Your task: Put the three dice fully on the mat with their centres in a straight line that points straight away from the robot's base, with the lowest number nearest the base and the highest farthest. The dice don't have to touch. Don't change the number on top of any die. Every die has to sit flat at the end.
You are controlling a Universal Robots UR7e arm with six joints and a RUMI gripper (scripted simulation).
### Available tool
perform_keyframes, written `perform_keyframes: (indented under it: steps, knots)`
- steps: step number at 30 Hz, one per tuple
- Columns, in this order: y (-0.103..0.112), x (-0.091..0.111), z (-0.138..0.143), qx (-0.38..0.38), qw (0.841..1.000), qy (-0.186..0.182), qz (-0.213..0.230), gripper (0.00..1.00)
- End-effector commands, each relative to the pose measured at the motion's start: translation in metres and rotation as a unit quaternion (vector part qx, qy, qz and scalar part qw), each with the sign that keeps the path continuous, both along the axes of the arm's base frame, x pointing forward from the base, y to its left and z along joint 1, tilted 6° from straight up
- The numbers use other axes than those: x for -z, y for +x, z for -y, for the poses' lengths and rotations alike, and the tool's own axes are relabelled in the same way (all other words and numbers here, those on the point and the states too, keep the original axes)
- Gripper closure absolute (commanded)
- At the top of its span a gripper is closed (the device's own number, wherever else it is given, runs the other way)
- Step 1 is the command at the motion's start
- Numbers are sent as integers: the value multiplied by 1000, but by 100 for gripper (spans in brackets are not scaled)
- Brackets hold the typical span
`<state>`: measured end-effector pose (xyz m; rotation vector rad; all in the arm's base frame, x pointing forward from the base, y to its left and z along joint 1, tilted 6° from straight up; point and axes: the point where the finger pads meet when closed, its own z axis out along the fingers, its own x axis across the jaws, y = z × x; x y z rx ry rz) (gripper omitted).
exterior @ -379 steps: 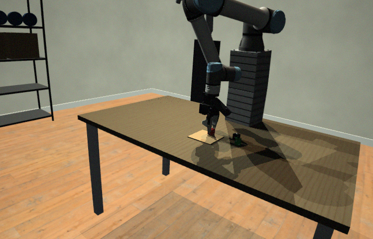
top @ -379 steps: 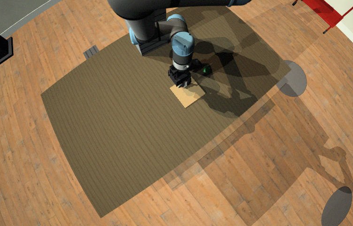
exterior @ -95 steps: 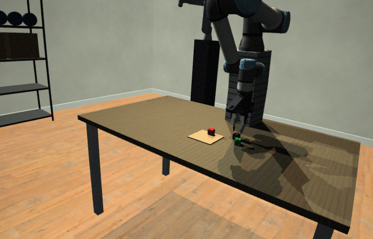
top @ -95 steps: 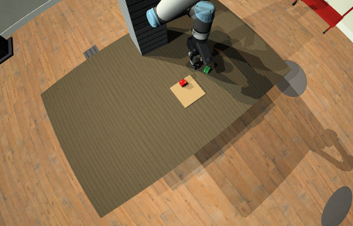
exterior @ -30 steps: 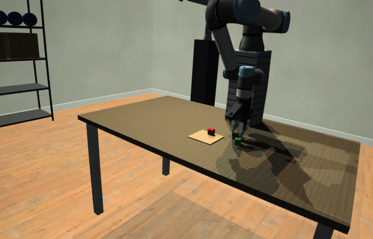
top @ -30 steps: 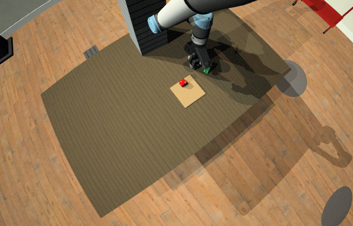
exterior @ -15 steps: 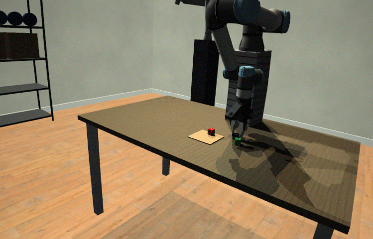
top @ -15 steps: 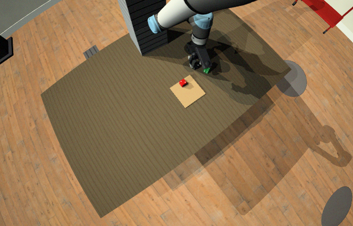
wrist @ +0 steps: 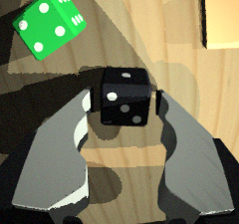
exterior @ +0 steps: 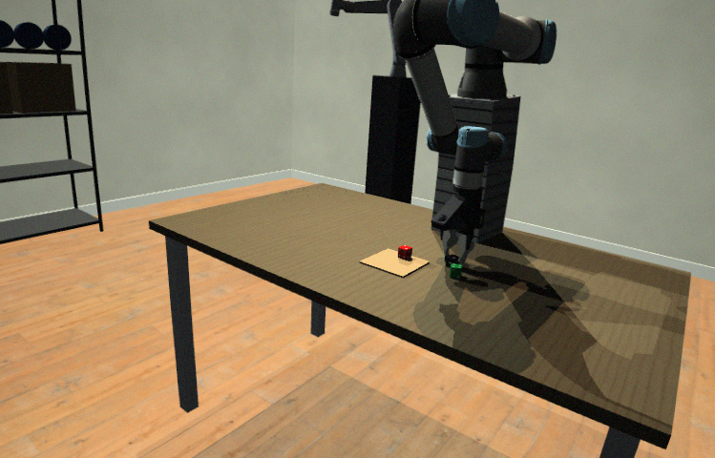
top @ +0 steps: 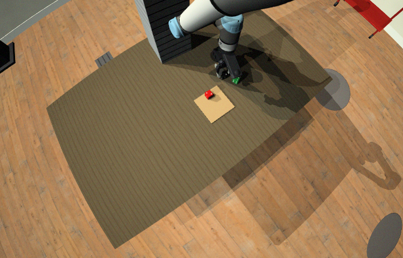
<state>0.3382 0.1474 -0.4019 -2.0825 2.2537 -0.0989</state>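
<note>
On my top view, the red cubic die with pale pips [top: 209,94] [exterior: 405,252] sat on the thin, square, light tan mat [top: 218,110] [exterior: 389,263] [wrist: 224,25], toward its 11 o'clock corner. The bright green die with white pips [top: 236,80] [exterior: 455,271] [wrist: 50,26] was off the mat on the brown wood-grain table [top: 117,143] [exterior: 293,238], between 1 and 2 o'clock from the mat. Through the wrist camera I read four pips on its broad face.

The glossy black die with white and greyish pips [top: 225,74] [exterior: 452,260] [wrist: 125,97] was off the mat too. In the wrist view it showed me a diagonal of three pips on the near face and one pip on the face toward 12 o'clock. Seen from it there, the green die lay between 10 and 11 o'clock and the mat's edge near 2.

My dark two-jaw gripper with grey fingers [top: 228,76] [exterior: 455,259] was partly spread, straddling the black die at 3 and 9 o'clock. I saw a narrow gap at each side; it wasn't pinching anything. I couldn't tell whether the black die was resting flat.
</note>
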Motion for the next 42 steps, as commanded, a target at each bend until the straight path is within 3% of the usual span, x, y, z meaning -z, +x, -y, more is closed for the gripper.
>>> perform_keyframes:
  steps: [1,2,42]
  knots:
    - [0,0,0,0,1000,0,0,72]
    - [0,0,0,0,1000,0,0,90]
    - [0,-7,0,0,1000,0,0,90]
